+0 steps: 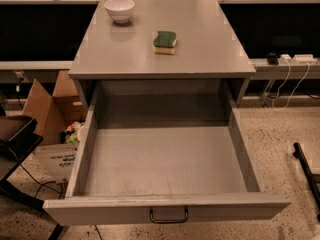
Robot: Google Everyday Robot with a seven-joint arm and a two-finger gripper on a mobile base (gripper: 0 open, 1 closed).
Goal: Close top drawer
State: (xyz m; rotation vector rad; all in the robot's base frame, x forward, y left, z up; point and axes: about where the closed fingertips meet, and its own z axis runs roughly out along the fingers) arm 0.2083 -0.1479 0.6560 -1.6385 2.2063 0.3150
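Note:
The top drawer (165, 209) is pulled far out of the grey cabinet (200, 49) toward me. Its wide flat front is at the bottom of the camera view, with a small dark wire handle (169, 215) at centre. The deep plain grey box is empty inside. No other drawers show. My gripper is not in view.
A white bowl (119, 10) and a green-and-yellow sponge (164, 42) sit on the cabinet top. Cardboard boxes (47, 109) stand on the floor to the left, beside a dark stand (15, 134). Cables (290, 84) and a black bar (307, 169) are on the right.

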